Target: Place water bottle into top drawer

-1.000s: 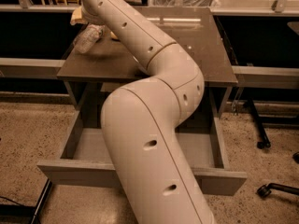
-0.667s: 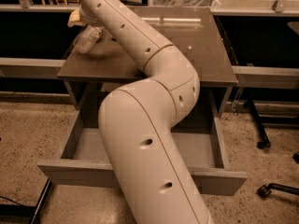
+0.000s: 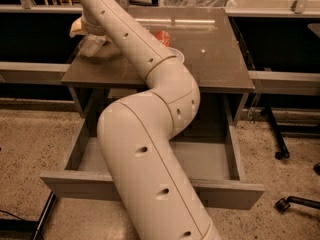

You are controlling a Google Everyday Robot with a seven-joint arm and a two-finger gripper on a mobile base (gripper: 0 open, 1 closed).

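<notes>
End effector (image 3: 85, 30) at 10 o'clock on the worktop (image 3: 215, 59), directly over the water bottle (image 3: 93, 45); grip state: cannot tell.

Change: the arm (image 3: 150, 174) has swung toward 9 o'clock over the last second. The top drawer (image 3: 235, 190) is unchanged: pulled out at 6 o'clock, interior largely hidden behind the arm. The swing uncovers a bowl (image 3: 177, 55) rim and a red can (image 3: 162, 36) near the worktop centre. The water bottle has kept its position at the 10 o'clock corner, lying on or just above the surface. Assessment: pick-up is not confirmed, and transfer to the drawer has not begun. End effector contact: it appears to meet the upper side of the bottle; whether it is clamped on the bottle cannot be told.
</notes>
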